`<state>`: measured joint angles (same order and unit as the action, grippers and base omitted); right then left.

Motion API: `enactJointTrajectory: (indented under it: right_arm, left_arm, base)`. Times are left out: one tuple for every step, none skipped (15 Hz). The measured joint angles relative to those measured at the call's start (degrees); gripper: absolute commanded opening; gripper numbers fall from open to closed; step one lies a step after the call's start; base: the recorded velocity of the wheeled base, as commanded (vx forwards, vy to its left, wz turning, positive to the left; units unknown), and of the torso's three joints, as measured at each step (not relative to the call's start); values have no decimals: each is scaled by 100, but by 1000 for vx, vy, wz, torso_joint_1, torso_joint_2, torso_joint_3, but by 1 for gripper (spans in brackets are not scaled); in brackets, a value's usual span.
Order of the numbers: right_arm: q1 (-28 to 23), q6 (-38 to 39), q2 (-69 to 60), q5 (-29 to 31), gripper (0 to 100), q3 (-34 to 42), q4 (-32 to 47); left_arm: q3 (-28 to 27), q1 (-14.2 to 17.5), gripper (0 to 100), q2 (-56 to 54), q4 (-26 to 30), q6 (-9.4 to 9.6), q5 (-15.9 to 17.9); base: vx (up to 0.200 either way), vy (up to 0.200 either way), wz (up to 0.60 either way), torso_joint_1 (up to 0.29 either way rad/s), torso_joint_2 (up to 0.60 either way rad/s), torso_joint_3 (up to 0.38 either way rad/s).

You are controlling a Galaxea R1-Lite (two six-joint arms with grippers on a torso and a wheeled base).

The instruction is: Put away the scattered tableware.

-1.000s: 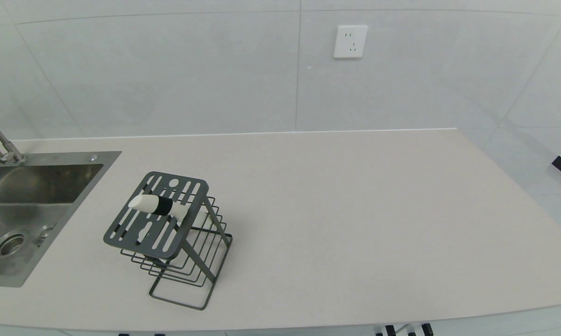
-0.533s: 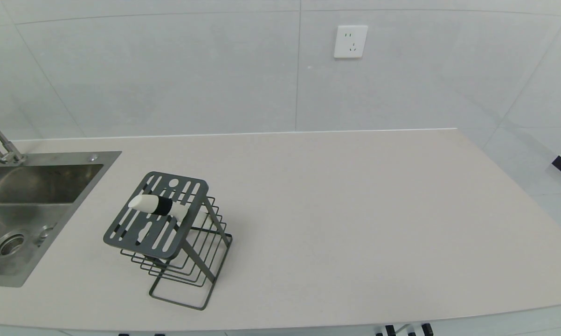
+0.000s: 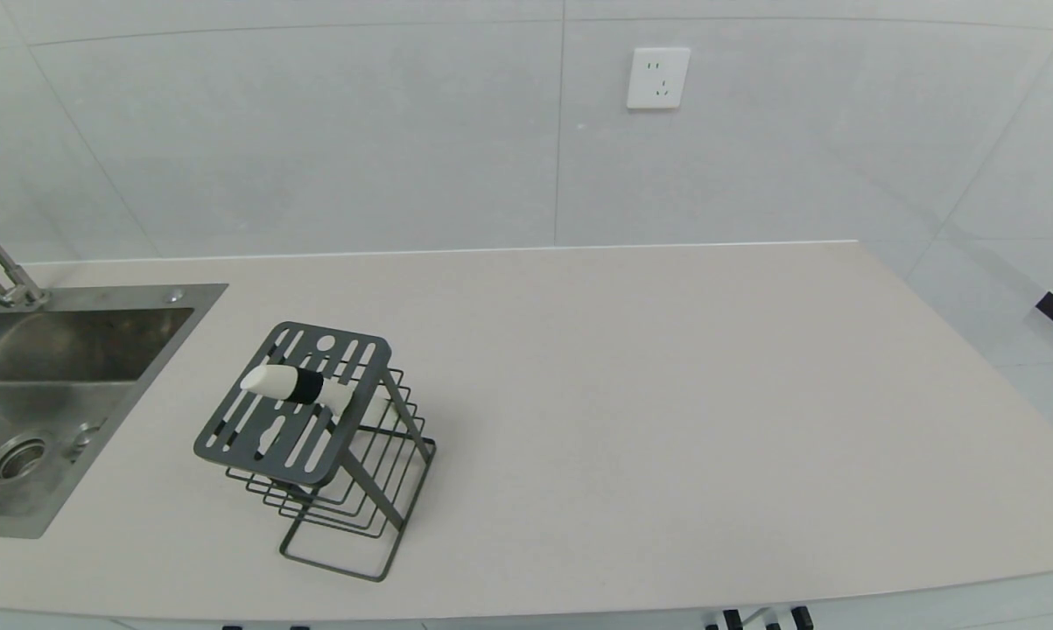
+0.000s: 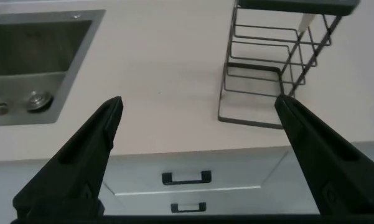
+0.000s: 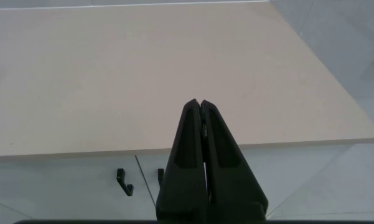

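Left pincer gaping near rack; right pincer closed; sink beside rack.

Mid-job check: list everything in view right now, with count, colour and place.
beige countertop: one, beige, along the wall
stainless steel sink: one, silver, set in the countertop, robot's left
metal faucet: one, silver, behind the sink
dark grey slotted metal rack: one, dark grey, on the countertop beside the sink
white utensil with a black band: one, slotted into the rack's top
white wall socket: one, white, wall behind
black drawer handles: four, black, below the countertop's front edge
left gripper: black, fingers open, near the rack
right gripper: black, fingers shut, by the front edge
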<state>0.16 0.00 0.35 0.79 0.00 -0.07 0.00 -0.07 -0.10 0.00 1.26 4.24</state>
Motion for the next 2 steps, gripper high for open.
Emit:
enactJointTrajectory:
  right_arm:
    - [0, 0, 0, -1, 0, 0, 0]
    - [-2, 0, 0, -1, 0, 0, 0]
  left_arm:
    - [0, -2, 100, 0, 0, -17, -11]
    - [0, 0, 100, 0, 0, -20, -11]
  base:
    - [0, 0, 0, 0, 0, 0]
    - [0, 0, 0, 0, 0, 0]
